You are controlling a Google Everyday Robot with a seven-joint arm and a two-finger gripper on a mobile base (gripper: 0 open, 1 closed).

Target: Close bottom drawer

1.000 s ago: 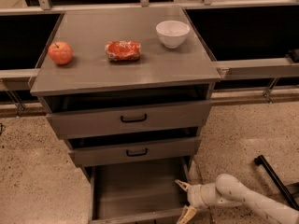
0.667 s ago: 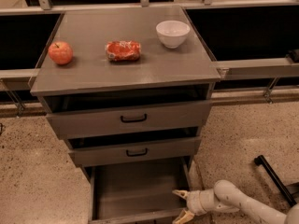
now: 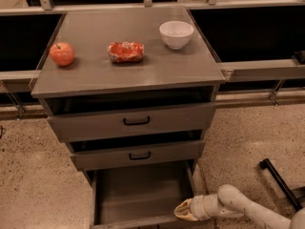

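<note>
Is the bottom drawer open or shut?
Open: the bottom drawer is pulled well out, its inside showing. The tool sits at its front corner.

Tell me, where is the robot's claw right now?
The claw is low in the camera view, a little right of the middle, down by the floor at the front right corner of the open bottom drawer.

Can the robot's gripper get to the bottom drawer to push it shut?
Probably yes. The gripper sits at the front right corner of the open bottom drawer, and nothing stands between them.
</note>
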